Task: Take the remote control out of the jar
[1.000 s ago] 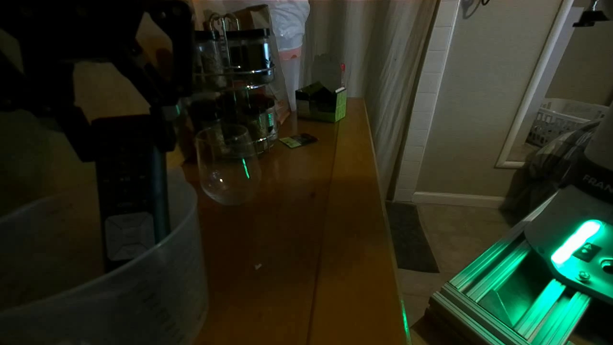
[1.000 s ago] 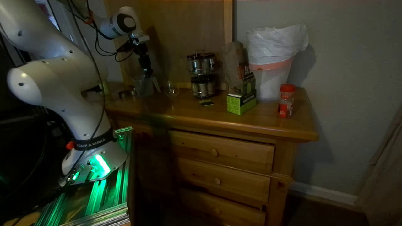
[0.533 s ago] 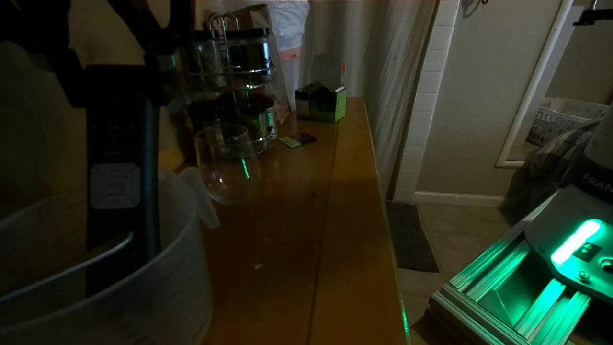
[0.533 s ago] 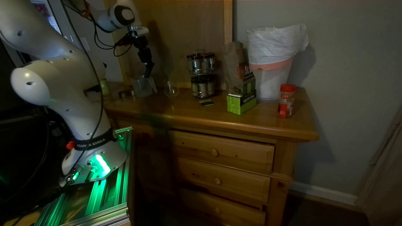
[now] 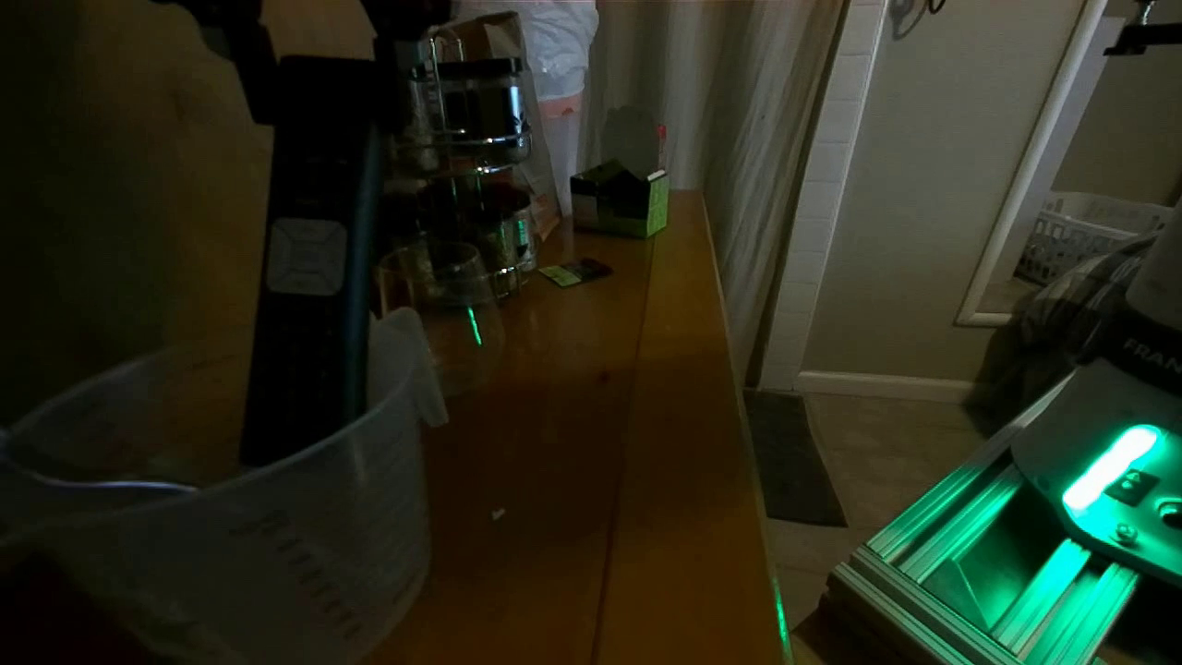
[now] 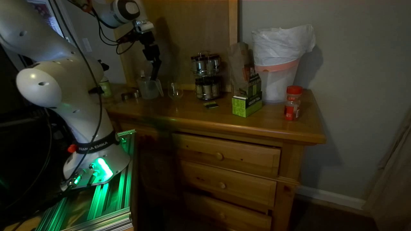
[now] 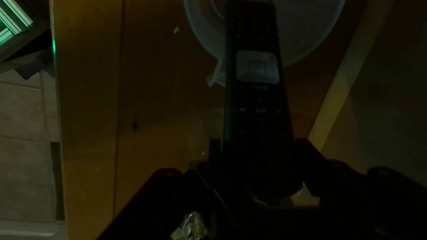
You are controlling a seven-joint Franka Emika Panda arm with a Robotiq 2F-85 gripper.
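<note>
In an exterior view, vantage close by the jar [image 5: 342, 540], slightly above it, sighting lengthwise down the dresser top [image 5: 536, 471] toward the tea box [image 5: 637, 211]; robot base [image 5: 1099, 416] at frame right. In an exterior view, vantage well back, facing the drawers [image 6: 229, 189], robot base at frame left. I make out jar, spice rack [image 6: 203, 73] and tea box in both exterior views. Wrist view: steeply down, remote control [image 7: 258, 96] very near, jar cut by top edge.

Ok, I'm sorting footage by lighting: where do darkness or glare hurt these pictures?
Wrist view: dim, the black two-fingered gripper blending into the long slim black remote control; both exterior views: glare from the green light strip; in an exterior view, a green streak on the clear rounded drinking glass.
</note>
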